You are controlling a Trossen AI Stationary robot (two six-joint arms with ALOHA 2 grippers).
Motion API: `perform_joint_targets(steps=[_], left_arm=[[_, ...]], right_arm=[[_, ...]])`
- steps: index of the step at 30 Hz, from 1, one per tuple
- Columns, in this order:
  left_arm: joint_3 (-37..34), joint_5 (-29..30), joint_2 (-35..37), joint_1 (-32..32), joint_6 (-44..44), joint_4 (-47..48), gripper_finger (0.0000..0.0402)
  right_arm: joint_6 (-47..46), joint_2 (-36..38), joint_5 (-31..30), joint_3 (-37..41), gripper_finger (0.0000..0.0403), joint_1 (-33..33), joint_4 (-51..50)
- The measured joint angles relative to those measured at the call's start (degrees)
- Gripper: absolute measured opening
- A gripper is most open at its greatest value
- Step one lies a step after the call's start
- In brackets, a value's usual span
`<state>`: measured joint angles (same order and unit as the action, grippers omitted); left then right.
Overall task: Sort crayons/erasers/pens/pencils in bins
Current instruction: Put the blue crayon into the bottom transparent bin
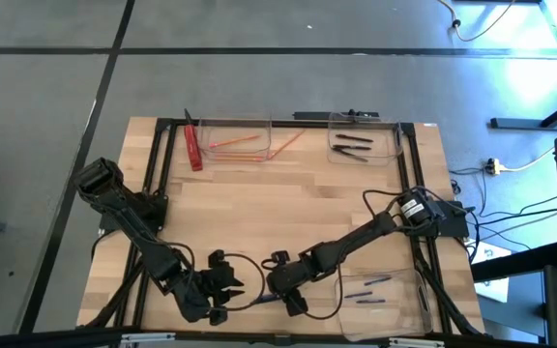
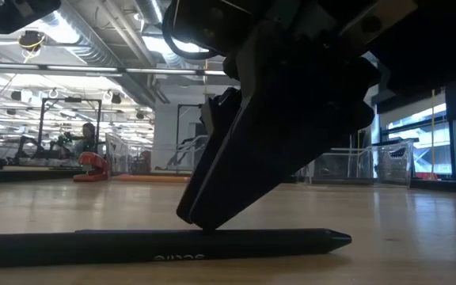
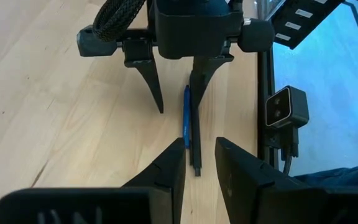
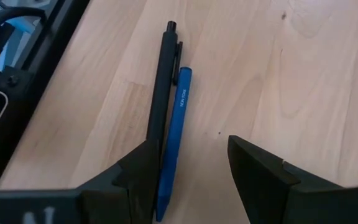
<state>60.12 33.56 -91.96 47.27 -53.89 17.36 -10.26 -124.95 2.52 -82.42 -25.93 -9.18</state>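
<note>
At the near edge of the desk (image 1: pixel 288 193), the left gripper (image 1: pixel 222 290) waits with its fingers spread, pointing toward the right gripper (image 1: pixel 293 302). Two pens lie side by side and touching between them: a black pen (image 4: pixel 161 99) and a blue pen (image 4: pixel 174 140). The right gripper stands over them with fingers spread; the blue pen's end lies between its fingers, the black pen running just under one finger.

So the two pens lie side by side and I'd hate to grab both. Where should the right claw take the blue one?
At mid-barrel, from straight above. The blue pen lies flat on the table, touching the black pen. The open right claw should set one finger into the seam between them, the other on the blue pen's free side.
</note>
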Motion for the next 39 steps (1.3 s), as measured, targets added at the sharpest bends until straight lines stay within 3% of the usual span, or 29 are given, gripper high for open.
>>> perform_joint_targets(steps=[26,31,39], left_arm=[[0.0,0.0,0.0,0.0,-0.1,0.0,0.0080],[0.0,0.0,0.0,0.0,-0.1,0.0,0.0080],[0.0,0.0,0.0,0.0,-0.2,0.0,0.0080]], right_arm=[[-0.3,-0.9,-5.9,0.0,0.0190,0.0,-1.1],[1.6,-0.9,-6.1,-0.1,0.0152,0.0,-2.1],[3.1,-0.9,-6.3,-0.1,0.0054,0.2,-2.9]])
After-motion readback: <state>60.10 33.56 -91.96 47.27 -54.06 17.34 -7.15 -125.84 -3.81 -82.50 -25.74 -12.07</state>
